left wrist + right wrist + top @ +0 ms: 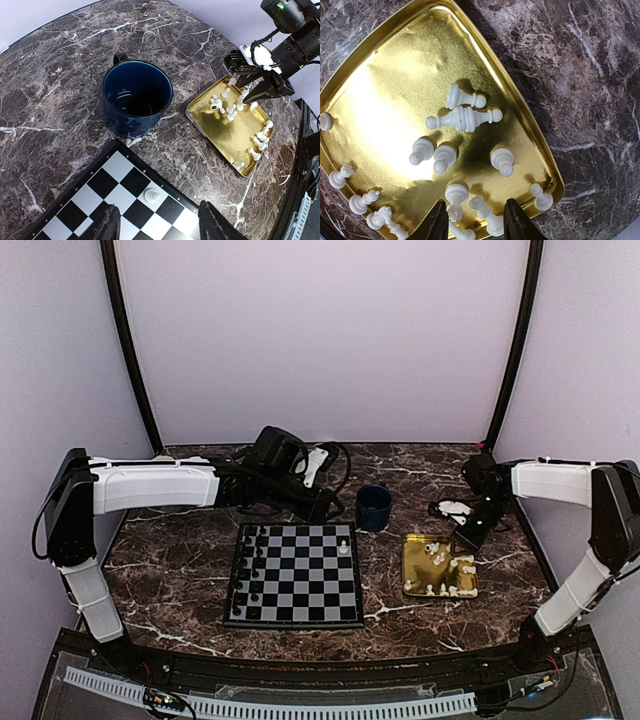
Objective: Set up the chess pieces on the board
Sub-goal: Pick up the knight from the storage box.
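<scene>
Partly cropped, right claw (476, 224) fingertips only, lowest chess pieces (490, 222) cut off

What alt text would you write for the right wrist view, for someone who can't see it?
A shiny gold tray on a dark marble table holds about a dozen small cream-white chess pieces, scattered, some lying on their sides. Two black fingers stand apart at the bottom edge, with pieces showing between them.
</scene>
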Controlling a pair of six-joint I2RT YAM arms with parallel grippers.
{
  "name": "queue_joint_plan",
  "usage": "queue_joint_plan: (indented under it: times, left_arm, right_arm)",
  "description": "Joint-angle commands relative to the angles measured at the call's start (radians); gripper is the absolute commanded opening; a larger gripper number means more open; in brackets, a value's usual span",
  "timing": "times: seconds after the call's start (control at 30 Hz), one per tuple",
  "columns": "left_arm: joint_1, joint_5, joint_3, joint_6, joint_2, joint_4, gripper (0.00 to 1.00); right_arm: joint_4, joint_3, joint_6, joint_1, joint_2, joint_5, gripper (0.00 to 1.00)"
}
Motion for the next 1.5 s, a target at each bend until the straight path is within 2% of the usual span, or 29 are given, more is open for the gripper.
queue_joint_plan:
  times: [0.0,0.1,0.3,0.53,0.9,1.47]
  left_arm:
    - [-0.005,0.003,0.022,-0.009,-0.012,-0.027,0.56]
    - [-0.005,0.001,0.015,-0.011,-0.011,-0.022,0.56]
    - [-0.005,0.002,0.005,-0.019,-0.007,-0.013,0.56]
    - [-0.006,0.002,-0.004,-0.017,-0.013,-0.017,0.56]
    - [-0.006,0.003,-0.028,-0.022,-0.021,-0.003,0.56]
    - [-0.006,-0.006,-0.050,-0.011,-0.021,0.007,0.56]
  right_arm:
    - [0.013,-0.003,-0.006,-0.002,0.032,-0.008,0.39]
    - [0.008,-0.010,-0.010,-0.002,0.033,-0.011,0.38]
    - [-0.007,-0.013,-0.002,-0.001,0.059,-0.050,0.30]
    - [-0.023,-0.015,0.003,-0.001,0.052,-0.044,0.35]
    - [-0.070,0.019,0.006,-0.001,0.024,-0.048,0.35]
    - [-0.168,-0.004,-0.137,0.007,-0.011,0.036,0.32]
